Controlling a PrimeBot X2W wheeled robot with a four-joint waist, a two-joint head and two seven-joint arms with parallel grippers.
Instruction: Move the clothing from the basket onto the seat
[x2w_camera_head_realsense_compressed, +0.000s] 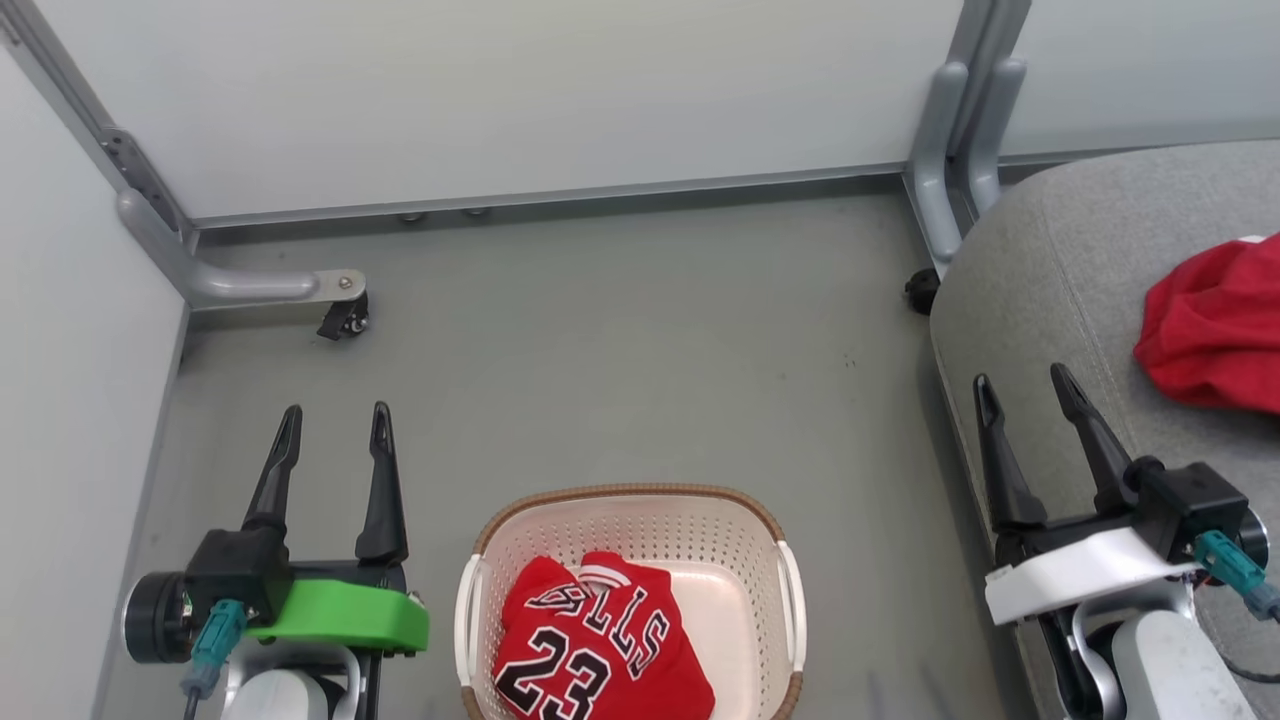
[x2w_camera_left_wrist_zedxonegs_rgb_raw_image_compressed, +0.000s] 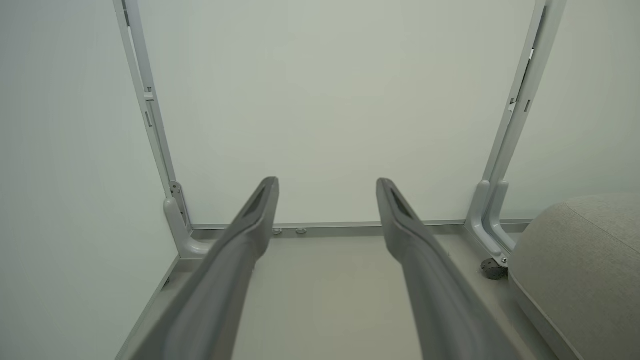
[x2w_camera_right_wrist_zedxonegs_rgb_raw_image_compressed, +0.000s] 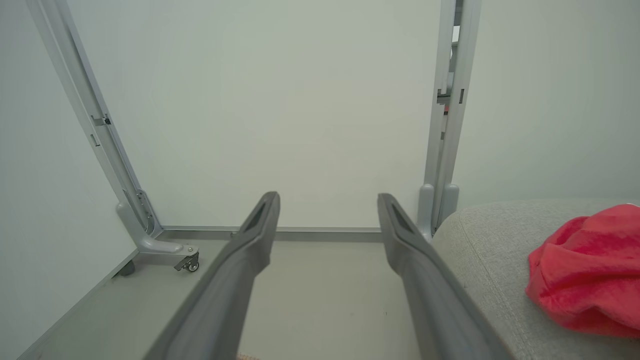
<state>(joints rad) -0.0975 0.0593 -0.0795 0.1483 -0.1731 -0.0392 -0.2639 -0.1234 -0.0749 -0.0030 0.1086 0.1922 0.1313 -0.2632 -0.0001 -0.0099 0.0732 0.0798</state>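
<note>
Head view is showing the jersey (x2w_camera_head_realsense_compressed: 600, 650) lying in the basket (x2w_camera_head_realsense_compressed: 640, 497) at 6 o'clock, the shorts (x2w_camera_head_realsense_compressed: 1215, 325) resting on the seat (x2w_camera_head_realsense_compressed: 1060, 260) at 3 o'clock, left pincer (x2w_camera_head_realsense_compressed: 336, 412) and right pincer (x2w_camera_head_realsense_compressed: 1022, 378) hovering wide open, empty.

Grey floor (x2w_camera_head_realsense_compressed: 620, 340) carrying a basket (x2w_camera_head_realsense_compressed: 620, 492), and a grey seat (x2w_camera_head_realsense_compressed: 1060, 260) bearing one red garment (x2w_camera_head_realsense_compressed: 1215, 325).

The smooth floor runs to pale partition panels (x2w_camera_head_realsense_compressed: 500, 100) at the far side and the left. The white perforated basket with its brown rim stands on it at the near middle, holding a red jersey (x2w_camera_head_realsense_compressed: 590, 650) lettered 23. A grey partition foot (x2w_camera_head_realsense_compressed: 270, 288) with a small black caster (x2w_camera_head_realsense_compressed: 345, 320) rests on the floor at the far left. Another dark caster (x2w_camera_head_realsense_compressed: 920, 290) sits at the far right, just beside the seat. The light-grey fabric seat stands at the right, well apart from the basket, and the crumpled red garment lies on top of it.
</note>
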